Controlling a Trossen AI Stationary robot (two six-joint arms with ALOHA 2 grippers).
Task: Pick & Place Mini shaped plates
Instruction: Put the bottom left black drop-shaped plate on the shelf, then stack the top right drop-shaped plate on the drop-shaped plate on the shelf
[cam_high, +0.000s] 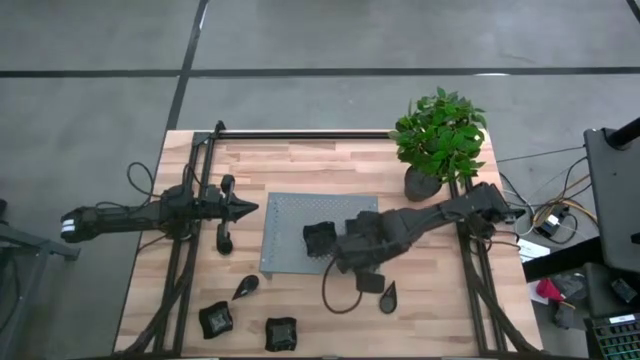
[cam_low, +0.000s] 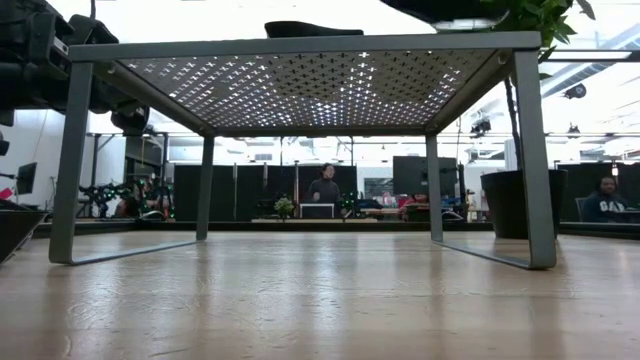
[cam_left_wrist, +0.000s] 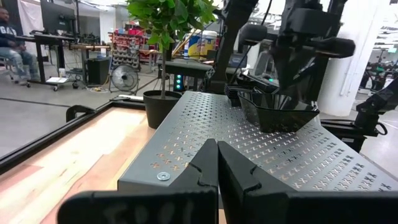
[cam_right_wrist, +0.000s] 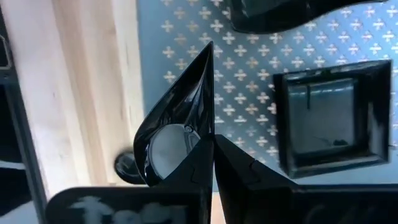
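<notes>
your right gripper (cam_right_wrist: 211, 140) is clamped on a teardrop plate (cam_right_wrist: 177, 127), its glossy dark body pinched at the edge between the fingers. from above, you can see the right gripper (cam_high: 340, 255) reaching over the near right part of the grey tray (cam_high: 285, 215), with a square plate (cam_high: 320, 238) on the tray just beside it. your left gripper (cam_high: 250, 208) waits at the tray's left edge, fingers pressed together and holding nothing. off the tray on the wooden table (cam_high: 300, 160), a teardrop plate (cam_high: 245, 288) lies near the tray's front left corner, two squarish plates (cam_high: 216, 318) (cam_high: 281, 333) sit at the front edge, and one more plate lies below the right arm; a green plant (cam_high: 440, 135) stands at the far right. at table height you see the tray (cam_low: 300, 85) on its legs with a dark plate edge (cam_low: 312, 29) above it. past your left wrist, the closed fingers (cam_left_wrist: 214, 171) point at the tray (cam_left_wrist: 261, 149), where a dark plate (cam_left_wrist: 277, 115) sits beneath the right arm. past your right wrist, a square plate (cam_right_wrist: 329, 115) lies flat on the perforated tray (cam_right_wrist: 249, 62), apart from the held one
</notes>
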